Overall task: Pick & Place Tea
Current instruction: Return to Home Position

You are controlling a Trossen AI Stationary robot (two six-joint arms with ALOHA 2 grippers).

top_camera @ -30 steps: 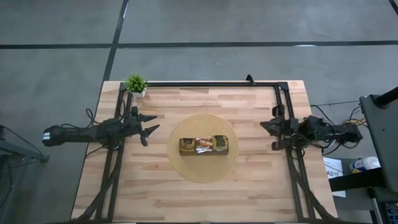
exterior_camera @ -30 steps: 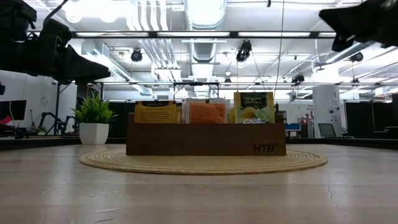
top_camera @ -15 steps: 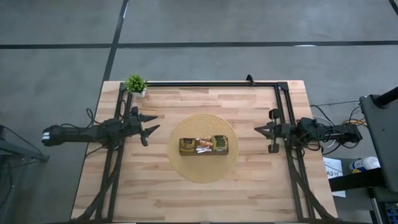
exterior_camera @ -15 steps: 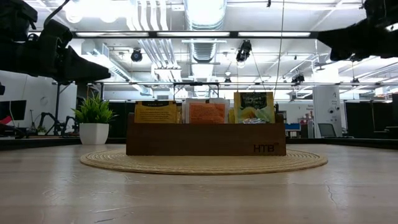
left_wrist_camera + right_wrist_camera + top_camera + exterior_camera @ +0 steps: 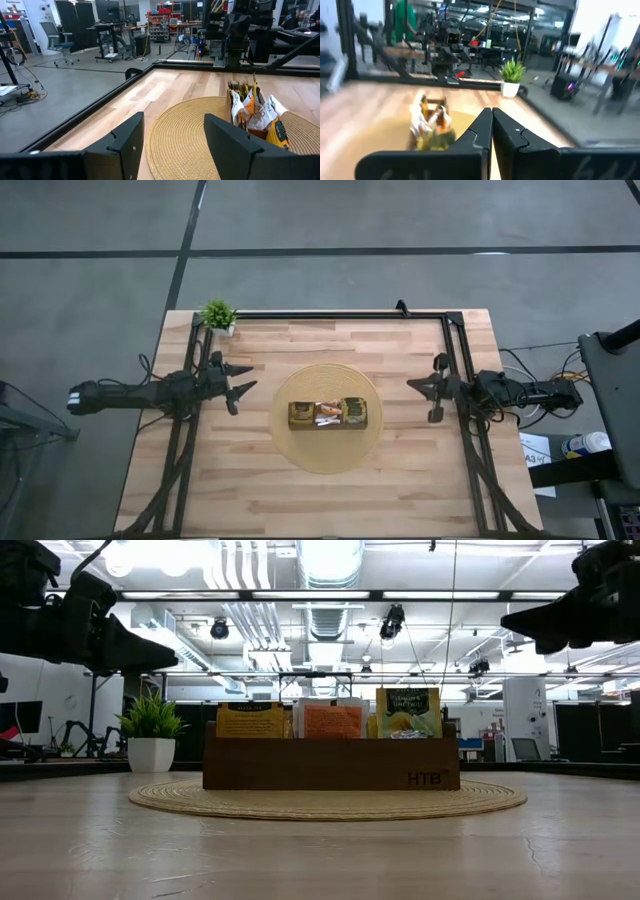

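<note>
Starting at the near edge, the wooden table [image 5: 300,860] lies bare up to a round woven mat [image 5: 330,802] at its middle. On the mat stands the wooden tray [image 5: 330,768]. The tea sachets [image 5: 332,720] stand upright in its three sections: yellow-orange on the left, white-and-orange in the middle, green-and-yellow on the right.

The tray lies between the two grippers and well apart from both. The left gripper [image 5: 250,377] hangs over the table's left side, above the level of the sachet tops, with its fingers [image 5: 125,145] half open and nothing between them. The right gripper [image 5: 410,384] hangs over the right side at about the same height. Its fingers [image 5: 480,130] are pressed together and empty, pointing toward the tray.

Farther back, a small potted plant [image 5: 152,735] sits at the far left corner.
</note>
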